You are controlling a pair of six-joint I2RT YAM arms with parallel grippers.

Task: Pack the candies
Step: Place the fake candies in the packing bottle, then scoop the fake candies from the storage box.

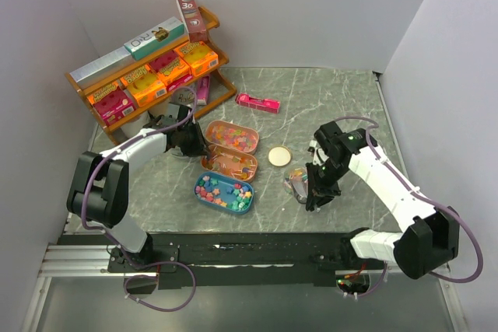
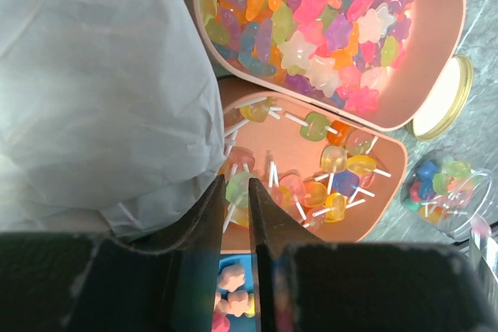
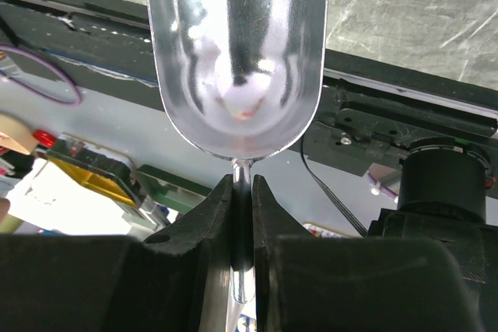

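Small candies in mixed colours fill a clear jar (image 1: 296, 177) (image 2: 440, 190) lying near the table's middle. Star-shaped sweets fill one pink tray (image 1: 233, 136) (image 2: 311, 29). Lollipops lie in a second pink tray (image 1: 230, 163) (image 2: 389, 192), and more sweets sit in a blue tray (image 1: 224, 192). My left gripper (image 1: 194, 148) (image 2: 240, 188) reaches into the lollipop tray, part open over a green lollipop (image 2: 237, 190) at its tips. Just right of the jar, my right gripper (image 1: 315, 192) (image 3: 241, 186) is shut on the handle of a metal scoop (image 3: 233, 52), whose bowl holds only a pale pink speck.
A gold lid (image 1: 279, 155) (image 2: 445, 99) lies between the trays and the jar. A wooden shelf (image 1: 148, 68) with orange and pink boxes stands at the back left. A pink box (image 1: 258, 102) lies on the table. A crinkled whitish sheet (image 2: 93, 91) lies left of the trays.
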